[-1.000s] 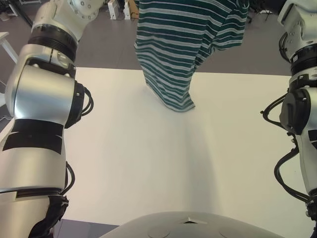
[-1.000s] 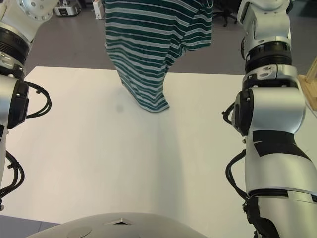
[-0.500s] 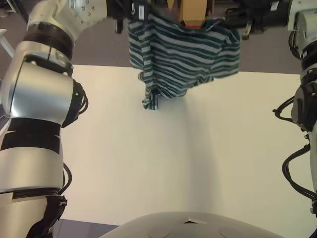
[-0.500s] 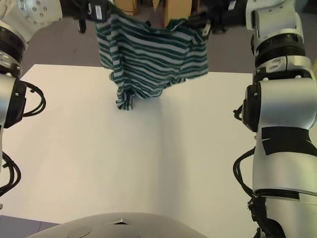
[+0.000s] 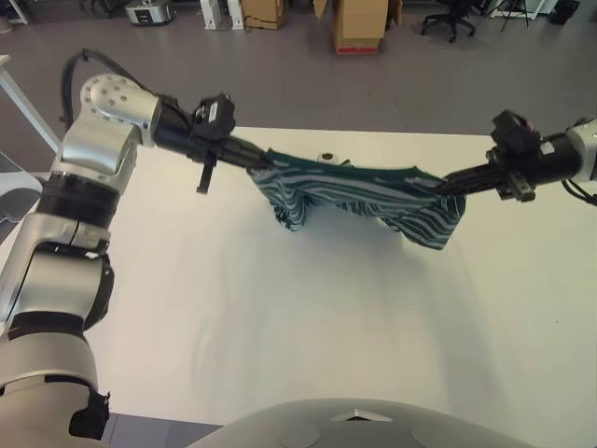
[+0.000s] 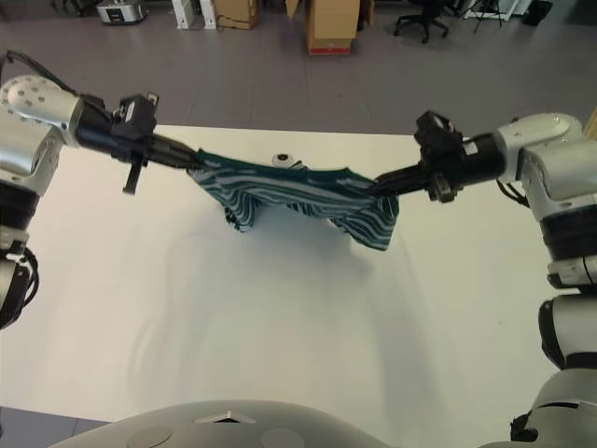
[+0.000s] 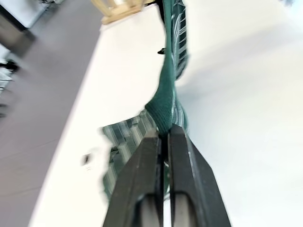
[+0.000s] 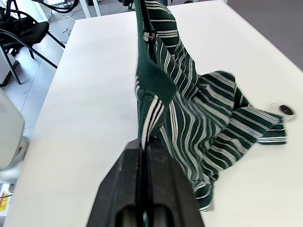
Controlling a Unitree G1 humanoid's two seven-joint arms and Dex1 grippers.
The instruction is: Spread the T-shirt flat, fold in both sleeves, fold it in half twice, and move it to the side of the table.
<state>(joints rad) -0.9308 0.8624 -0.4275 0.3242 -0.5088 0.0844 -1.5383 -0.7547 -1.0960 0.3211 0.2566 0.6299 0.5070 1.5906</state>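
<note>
Striped T-shirt point(image 5: 354, 191) stretched out over the white table point(image 5: 280, 317).
The left tool point(image 5: 254, 161) and right tool point(image 5: 446, 185) each pinch one end; its long axis runs left to right, middle sagging.

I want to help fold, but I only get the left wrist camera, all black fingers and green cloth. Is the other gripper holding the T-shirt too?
Observer: Yes. The right gripper is shut on the opposite end of the T-shirt, and the left gripper pinches its own end.
Operator: Is it spread flat?
Observer: No. It is pulled into a crumpled band between the two grippers, with a bunch of cloth sagging near each end.
Operator: Where is it on the table?
Observer: Over the far half of the white table, roughly in the middle from side to side. The sagging bunches reach down to the tabletop or very near it; I cannot tell whether they touch.
</note>
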